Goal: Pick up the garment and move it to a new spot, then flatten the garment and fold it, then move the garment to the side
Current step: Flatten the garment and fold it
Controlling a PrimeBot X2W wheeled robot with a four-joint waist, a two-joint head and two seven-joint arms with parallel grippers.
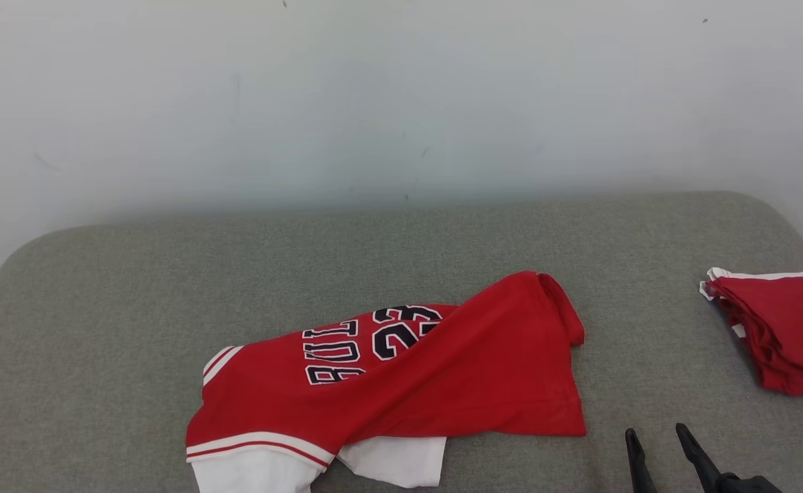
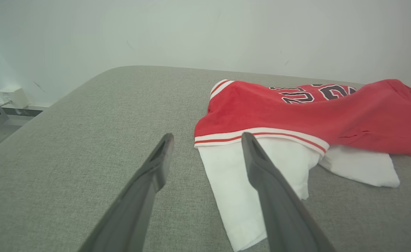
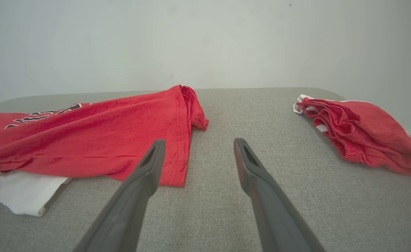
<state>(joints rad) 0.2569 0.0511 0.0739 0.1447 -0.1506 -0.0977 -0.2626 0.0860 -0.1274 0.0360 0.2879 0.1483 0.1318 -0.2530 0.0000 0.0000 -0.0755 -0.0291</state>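
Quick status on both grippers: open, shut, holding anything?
Left gripper: open, holding nothing, pointed at the near-left corner of the red jersey.
Right gripper: open, holding nothing, by the jersey's right edge.

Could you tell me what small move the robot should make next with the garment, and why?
Probably lower both grippers onto the near edges of the crumpled red basketball jersey: the left gripper toward its white sleeve, the right gripper toward its red hem corner. Both jaws stand apart, holding nothing, and the jersey lies bunched on the grey fabric surface, not yet lifted.
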